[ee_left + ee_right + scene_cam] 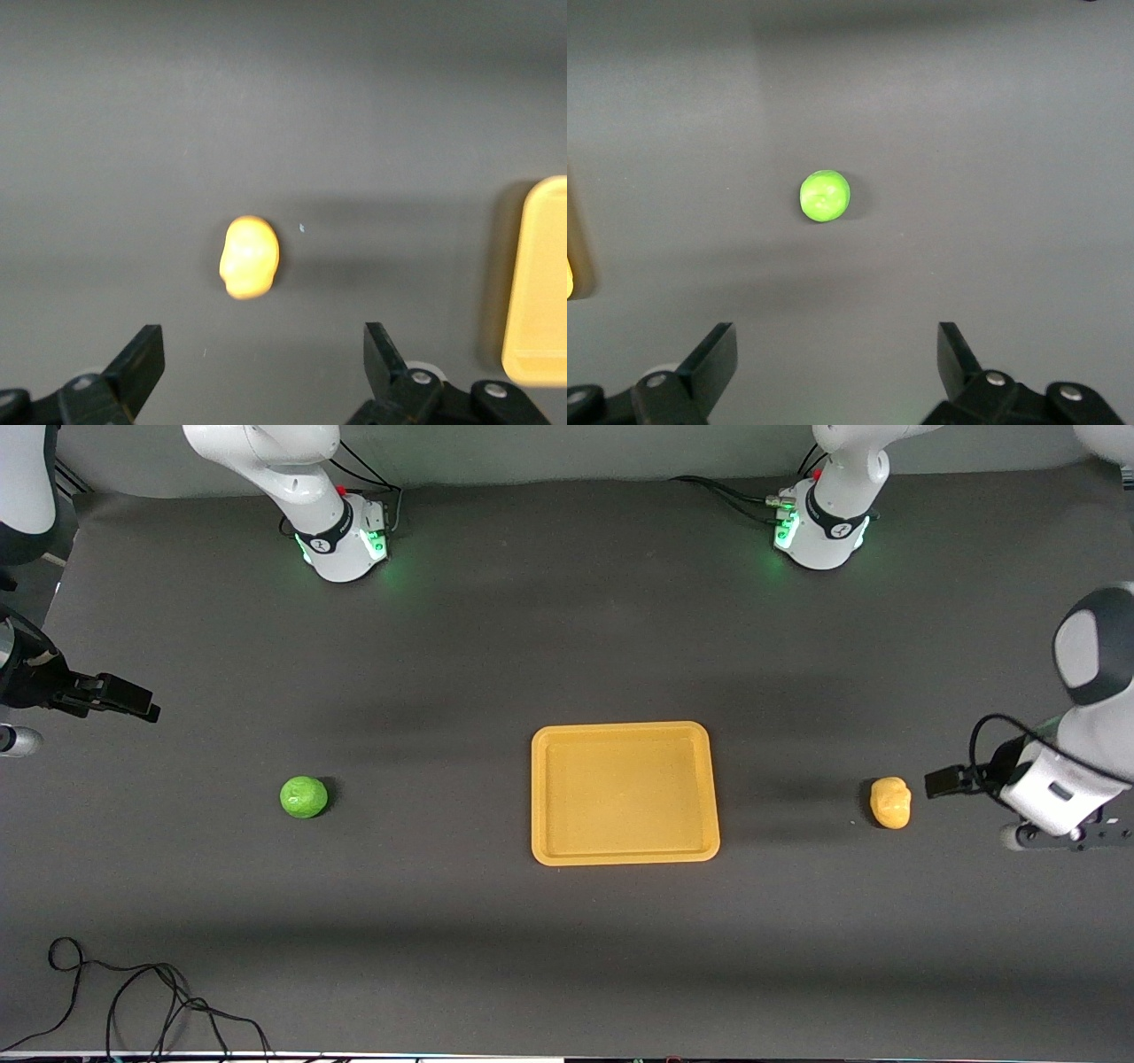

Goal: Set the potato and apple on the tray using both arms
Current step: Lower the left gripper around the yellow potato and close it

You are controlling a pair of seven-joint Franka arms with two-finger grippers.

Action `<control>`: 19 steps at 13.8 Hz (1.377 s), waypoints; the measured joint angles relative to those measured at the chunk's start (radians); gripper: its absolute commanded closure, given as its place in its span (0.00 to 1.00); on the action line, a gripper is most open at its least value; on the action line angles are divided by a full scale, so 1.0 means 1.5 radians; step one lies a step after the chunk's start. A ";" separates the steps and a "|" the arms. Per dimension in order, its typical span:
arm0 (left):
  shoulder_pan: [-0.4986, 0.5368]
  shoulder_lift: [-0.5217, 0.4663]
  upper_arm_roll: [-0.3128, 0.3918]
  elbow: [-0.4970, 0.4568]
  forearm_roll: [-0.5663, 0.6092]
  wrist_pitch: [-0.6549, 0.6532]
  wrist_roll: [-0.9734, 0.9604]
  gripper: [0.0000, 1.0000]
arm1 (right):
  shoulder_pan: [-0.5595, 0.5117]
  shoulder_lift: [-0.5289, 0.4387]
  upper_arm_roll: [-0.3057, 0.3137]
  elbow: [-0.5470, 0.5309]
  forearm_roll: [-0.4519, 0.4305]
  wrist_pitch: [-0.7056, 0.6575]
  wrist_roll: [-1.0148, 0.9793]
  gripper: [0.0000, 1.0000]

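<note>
While both pieces of produce sit on the bare worktop (496, 629), none of the task is done — I have two pickups and two placements ahead of me.

Nearest the front camera, a loose black cable (133, 1001) curls at the worktop's edge toward my right arm's end. Farther up, the tray (624, 857) lies flat with nothing in it. The apple (303, 796) rests well apart from it toward my right arm's end; the potato (889, 802) rests well apart from it toward my left arm's end. Neither touches the tray.

My left gripper (266, 359) hangs over the worktop just beside the potato, jaws spread wide with nothing between them; its wrist view shows the potato ahead of the fingertips (142, 350) and a corner of the tray off to one side. My right gripper (837, 354) hangs over the worktop's edge at its own end, jaws likewise spread and empty, with the apple farther off.

I judge the left side is closer to a grasp than the right.

Dark grey matting covers the worktop, with soft shadow bands. Farthest off, my two bases (341, 545) glow green along the top edge.
</note>
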 measured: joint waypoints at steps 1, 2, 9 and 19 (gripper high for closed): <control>0.001 0.025 0.001 -0.002 0.011 0.022 0.000 0.00 | 0.000 0.000 0.000 0.000 0.000 0.000 0.000 0.00; 0.001 0.048 0.001 -0.006 0.023 0.049 0.000 0.00 | 0.000 0.000 0.000 0.000 0.000 0.000 0.000 0.00; 0.027 0.107 0.011 -0.143 0.044 0.258 0.000 0.00 | 0.004 0.000 0.001 0.000 0.000 0.000 0.000 0.00; 0.030 0.143 0.029 -0.174 0.064 0.301 0.000 0.00 | 0.004 0.000 0.001 0.000 0.000 0.000 0.000 0.00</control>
